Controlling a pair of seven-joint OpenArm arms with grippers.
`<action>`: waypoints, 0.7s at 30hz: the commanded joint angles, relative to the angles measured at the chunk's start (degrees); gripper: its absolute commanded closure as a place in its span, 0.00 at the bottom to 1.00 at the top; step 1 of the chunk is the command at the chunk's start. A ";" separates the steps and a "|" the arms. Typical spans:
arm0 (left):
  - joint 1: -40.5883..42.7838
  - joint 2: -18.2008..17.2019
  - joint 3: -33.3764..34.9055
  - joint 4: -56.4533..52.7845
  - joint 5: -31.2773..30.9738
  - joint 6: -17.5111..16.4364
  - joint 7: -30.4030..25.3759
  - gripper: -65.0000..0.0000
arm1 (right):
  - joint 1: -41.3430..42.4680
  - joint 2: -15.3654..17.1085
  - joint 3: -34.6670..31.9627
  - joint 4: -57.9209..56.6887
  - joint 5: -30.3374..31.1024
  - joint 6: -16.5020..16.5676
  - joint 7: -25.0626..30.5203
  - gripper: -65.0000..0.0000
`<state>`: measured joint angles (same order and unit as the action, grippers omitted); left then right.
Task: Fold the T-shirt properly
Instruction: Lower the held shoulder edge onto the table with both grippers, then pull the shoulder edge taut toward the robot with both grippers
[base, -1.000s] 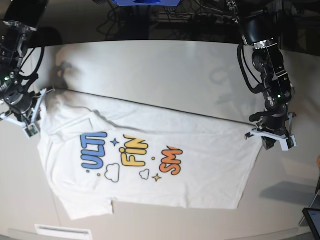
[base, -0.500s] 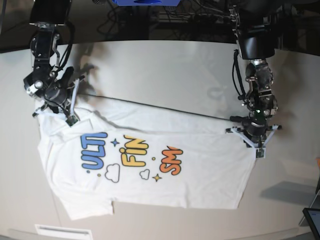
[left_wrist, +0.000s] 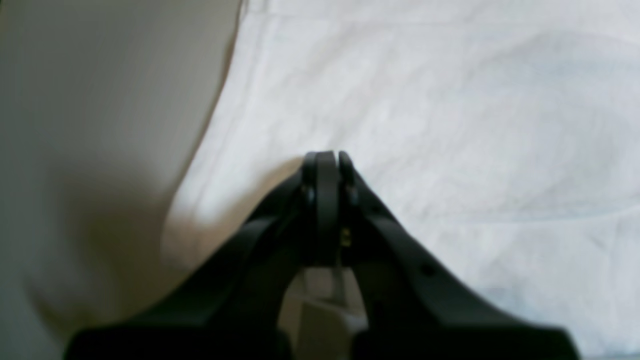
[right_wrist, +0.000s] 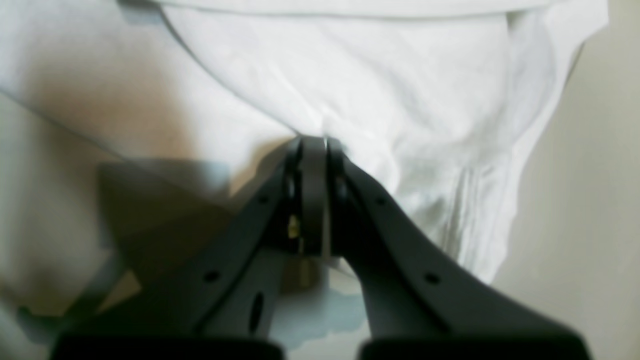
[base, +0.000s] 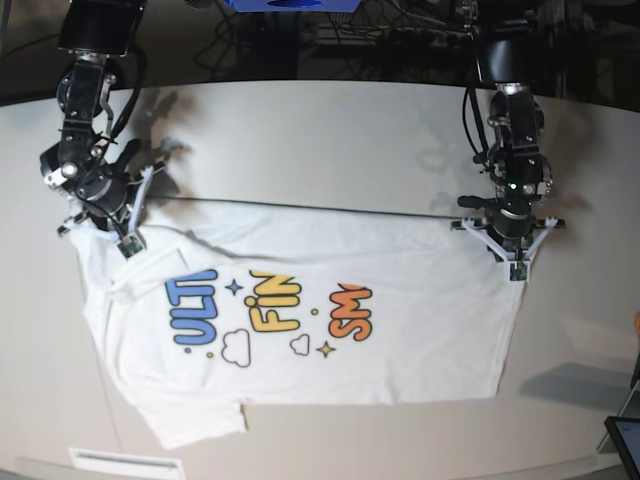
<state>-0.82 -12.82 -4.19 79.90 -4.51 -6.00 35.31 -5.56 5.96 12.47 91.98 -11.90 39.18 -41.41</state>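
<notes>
The white T-shirt lies spread on the table with its colourful print facing up. Its far edge is stretched in a straight line between my two grippers. My left gripper is at the right end of that edge. Its jaws are shut, with white cloth at the tips. My right gripper is at the left end, by the sleeve. It is shut too, and the fabric bunches at its tips.
The beige table stretches beyond the shirt to a dark back edge with cables. A dark flat device sits at the front right corner. A white strip lies on the front edge.
Over the last second both arms swung in from the sides to the shirt's far edge. That edge is now pulled straighter and the shirt has shifted slightly to the right.
</notes>
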 joint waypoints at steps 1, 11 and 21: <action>1.39 -0.24 -0.08 1.73 0.07 -0.20 3.15 1.00 | -1.95 0.68 0.85 -1.04 -3.62 0.82 -7.16 0.97; 6.75 2.23 2.38 12.37 0.07 -0.11 7.28 1.00 | -6.61 1.82 2.61 1.77 -3.70 0.82 -7.52 0.97; 11.94 4.42 5.20 20.54 3.41 -0.02 10.98 1.00 | -9.51 1.74 6.21 3.53 -10.47 0.82 -7.25 0.97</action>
<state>11.49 -8.40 1.19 99.24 -1.23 -6.11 46.87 -13.02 7.68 18.52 96.62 -20.18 37.60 -41.52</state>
